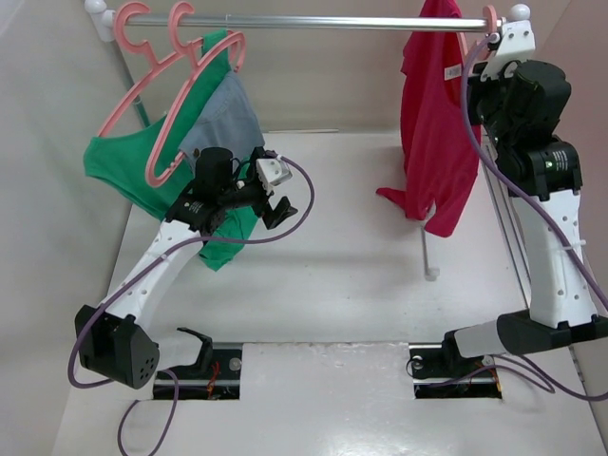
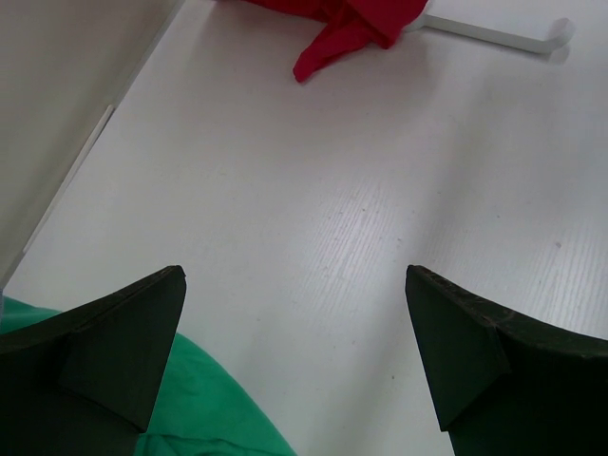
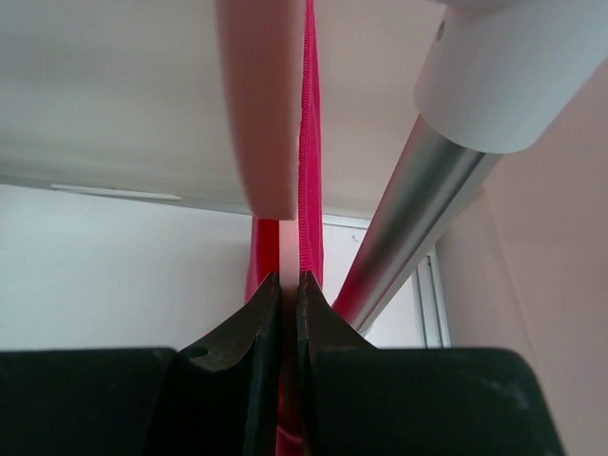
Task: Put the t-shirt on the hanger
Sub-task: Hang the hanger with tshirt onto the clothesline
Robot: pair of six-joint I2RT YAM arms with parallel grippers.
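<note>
right gripper: I see it clamped on the hanger, up at the rail
left gripper: spread wide, holding nothing
t-shirt: hangs under the rail

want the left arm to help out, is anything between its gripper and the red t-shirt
Nothing visible. Bare table lies between the open left gripper and the hanging end of the t-shirt; the green garment lies back under the gripper, off that line.

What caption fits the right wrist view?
Right gripper shut on the pink hanger, the t-shirt hanging alongside, next to the metal rail.
</note>
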